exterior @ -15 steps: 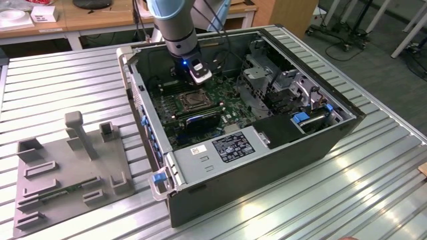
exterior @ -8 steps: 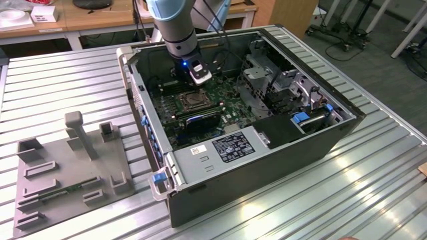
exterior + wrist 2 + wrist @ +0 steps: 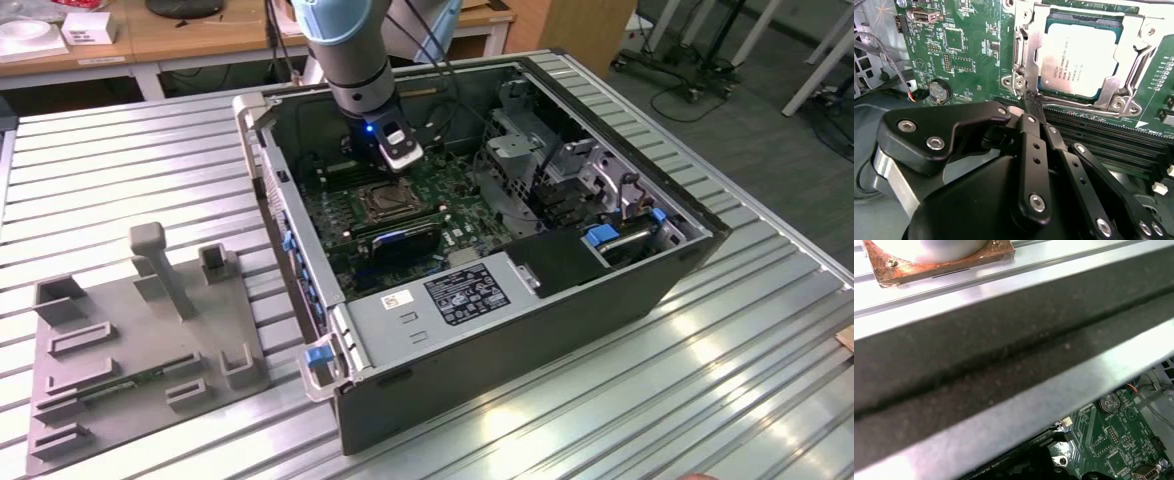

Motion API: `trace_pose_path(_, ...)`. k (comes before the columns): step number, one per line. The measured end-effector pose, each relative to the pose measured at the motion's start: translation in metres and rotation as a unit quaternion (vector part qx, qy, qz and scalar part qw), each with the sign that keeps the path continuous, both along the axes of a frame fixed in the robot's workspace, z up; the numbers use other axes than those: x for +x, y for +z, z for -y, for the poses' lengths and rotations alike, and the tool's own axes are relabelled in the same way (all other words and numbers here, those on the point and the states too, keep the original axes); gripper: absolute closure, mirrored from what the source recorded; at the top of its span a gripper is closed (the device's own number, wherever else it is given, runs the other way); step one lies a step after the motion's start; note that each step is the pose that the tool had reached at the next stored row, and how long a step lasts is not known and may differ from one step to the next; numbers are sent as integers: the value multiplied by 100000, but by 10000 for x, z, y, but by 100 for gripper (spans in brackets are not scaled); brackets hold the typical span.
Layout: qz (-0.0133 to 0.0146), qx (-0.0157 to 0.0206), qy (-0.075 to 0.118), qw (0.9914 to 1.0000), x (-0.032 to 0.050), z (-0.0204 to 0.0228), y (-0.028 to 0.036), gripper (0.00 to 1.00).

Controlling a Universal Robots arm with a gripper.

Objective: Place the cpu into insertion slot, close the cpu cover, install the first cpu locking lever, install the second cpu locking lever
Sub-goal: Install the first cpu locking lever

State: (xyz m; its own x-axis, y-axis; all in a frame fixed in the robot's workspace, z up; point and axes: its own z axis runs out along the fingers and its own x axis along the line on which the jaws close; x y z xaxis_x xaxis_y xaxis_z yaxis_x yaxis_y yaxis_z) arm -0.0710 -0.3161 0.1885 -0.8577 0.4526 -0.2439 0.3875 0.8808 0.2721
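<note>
The cpu lies flat in the insertion slot on the green motherboard, its silver-grey top facing up. The cpu cover, a silvery frame, lies down over the chip's edges. A thin metal lever rod runs along the socket side nearest the memory slots. My gripper is shut, its black fingers meeting in a point right at the socket's corner screw. In the exterior view the gripper hangs inside the open computer case, just above the socket.
Long black memory slots run beside the socket, with a coin battery to the other side. The case wall rises close to the wrist. A drive cage fills the case's right side. A grey fixture plate lies on the exterior view's left.
</note>
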Motion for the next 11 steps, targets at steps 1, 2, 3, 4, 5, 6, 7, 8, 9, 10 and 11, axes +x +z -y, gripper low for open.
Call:
trace_pose_path(1, 9, -68, 8, 100000, 0, 0, -1, 90)
trace_pose_path(2, 5, -175, 11, 100000, 0, 0, 0, 90)
trace_pose_path(3, 9, -248, 12, 100000, 1, 0, 3, 90)
trace_pose_path(4, -6, -280, 14, 100000, 1, 0, 11, 90)
trace_pose_path(5, -6, -294, 9, 100000, 0, 0, 22, 90)
trace_pose_path(6, -9, -300, 6, 100000, 0, 0, 36, 90)
trace_pose_path(7, -17, -310, 4, 100000, 0, 0, 52, 90)
trace_pose_path(8, -19, -312, 5, 100000, 0, 0, 69, 90)
trace_pose_path(9, -21, -309, 4, 100000, 0, 0, 89, 90)
trace_pose_path(10, -33, -310, 2, 100000, 0, 0, 109, 90)
trace_pose_path(11, -48, -318, 0, 99999, 0, 0, 125, 90)
